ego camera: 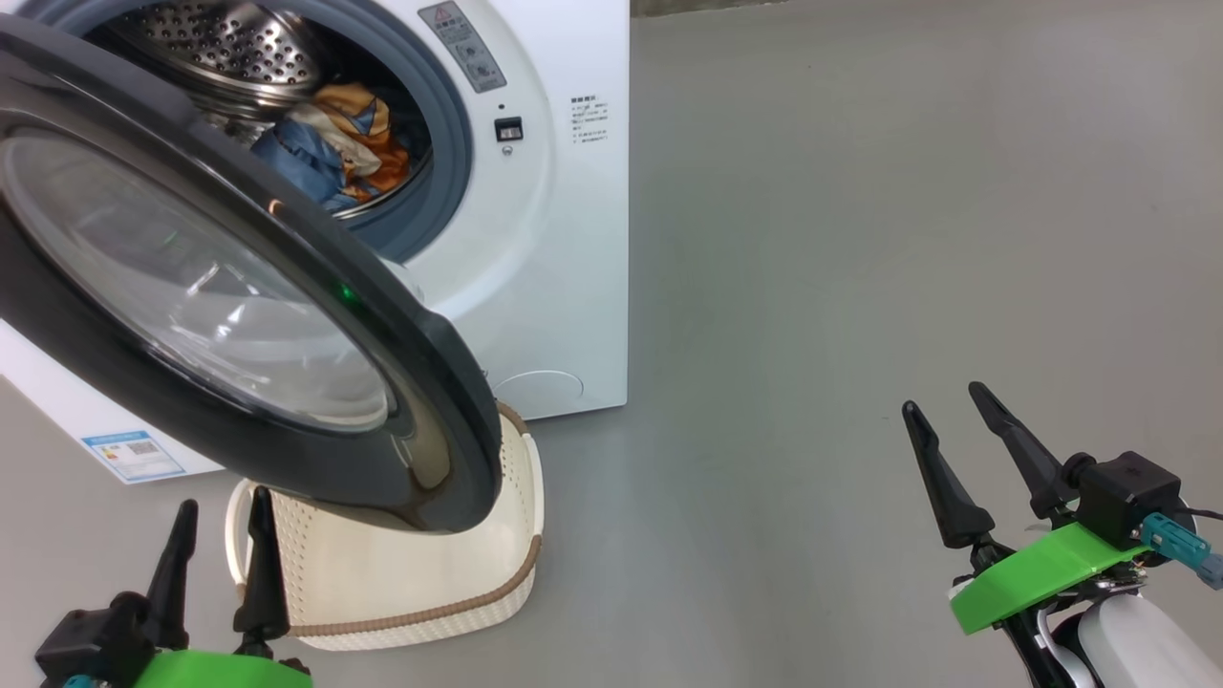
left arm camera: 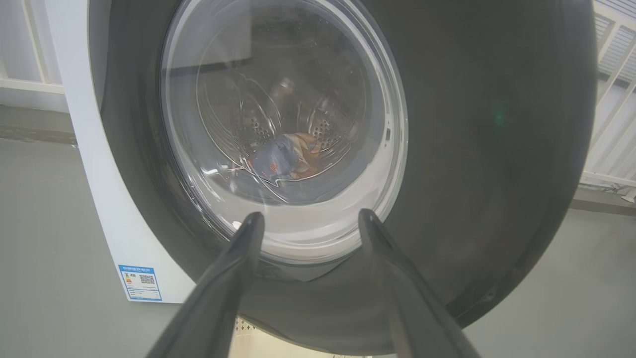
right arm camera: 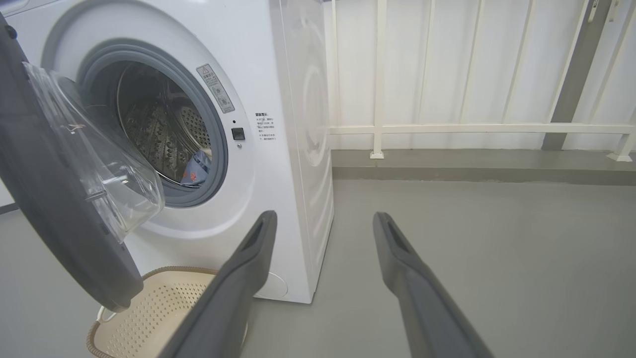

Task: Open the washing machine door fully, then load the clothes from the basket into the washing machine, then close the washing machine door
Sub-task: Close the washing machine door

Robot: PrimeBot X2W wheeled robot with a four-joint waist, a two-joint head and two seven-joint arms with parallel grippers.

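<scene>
Light blue printed clothes (ego camera: 334, 153) lie in the white washing machine (ego camera: 545, 239); the cream perforated basket (ego camera: 401, 583) before it sits empty (loading done, I judge). Its half-open black-ringed door (ego camera: 420, 382) needs closing; my left gripper (ego camera: 222, 502) and right gripper (ego camera: 941, 397) gape empty.

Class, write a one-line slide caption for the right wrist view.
Open right pincer faces the washing machine, door ajar above the basket, clothes in the drum.

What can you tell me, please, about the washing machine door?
The door is round: a wide glossy black ring around a bulging clear glass bowl. It stands partly open, swung out from the machine, its lower edge hanging over the basket. Nothing grips it.
</scene>
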